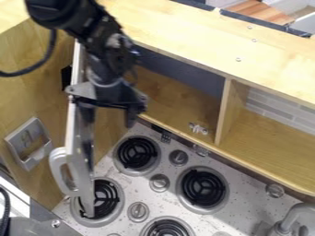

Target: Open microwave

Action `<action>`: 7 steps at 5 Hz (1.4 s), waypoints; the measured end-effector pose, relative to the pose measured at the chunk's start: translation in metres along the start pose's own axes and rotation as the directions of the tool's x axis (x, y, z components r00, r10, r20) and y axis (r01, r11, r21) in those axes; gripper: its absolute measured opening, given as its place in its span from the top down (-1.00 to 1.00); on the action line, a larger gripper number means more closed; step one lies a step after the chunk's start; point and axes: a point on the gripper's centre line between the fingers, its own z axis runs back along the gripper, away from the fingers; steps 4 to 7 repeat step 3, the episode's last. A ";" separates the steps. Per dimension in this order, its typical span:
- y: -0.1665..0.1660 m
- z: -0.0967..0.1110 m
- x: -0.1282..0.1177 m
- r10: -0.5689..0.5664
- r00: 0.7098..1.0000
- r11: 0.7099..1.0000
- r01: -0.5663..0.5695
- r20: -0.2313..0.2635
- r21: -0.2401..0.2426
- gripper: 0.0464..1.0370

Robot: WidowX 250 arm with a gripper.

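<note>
The microwave door (73, 133) stands swung out at the left, seen nearly edge-on, with its grey handle (58, 168) low on its outer side. It hangs over the front left burner. To the right of the door's upper part is the gripper (109, 119), pointing down, its fingers spread wide with nothing between them. The left finger overlaps the door's inner side in the view; I cannot tell whether they touch. Behind the gripper, the wooden microwave compartment (175, 99) is exposed, partly hidden by the arm.
Below the shelf lies a speckled stove top (163, 198) with several black coil burners and knobs. A wooden divider (229, 110) separates the compartment from another at the right. A faucet (295, 214) stands bottom right. The wooden side wall (25, 92) is left of the door.
</note>
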 end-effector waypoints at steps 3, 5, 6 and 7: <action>-0.035 0.069 0.031 -0.046 0.981 0.998 0.055 0.191 -0.044 -0.93; -0.035 0.069 0.031 -0.046 0.981 0.998 0.055 0.191 -0.044 -0.93; -0.035 0.069 0.031 -0.046 0.981 0.998 0.055 0.191 -0.044 -0.93; -0.035 0.069 0.031 -0.046 0.981 0.998 0.055 0.191 -0.044 -0.93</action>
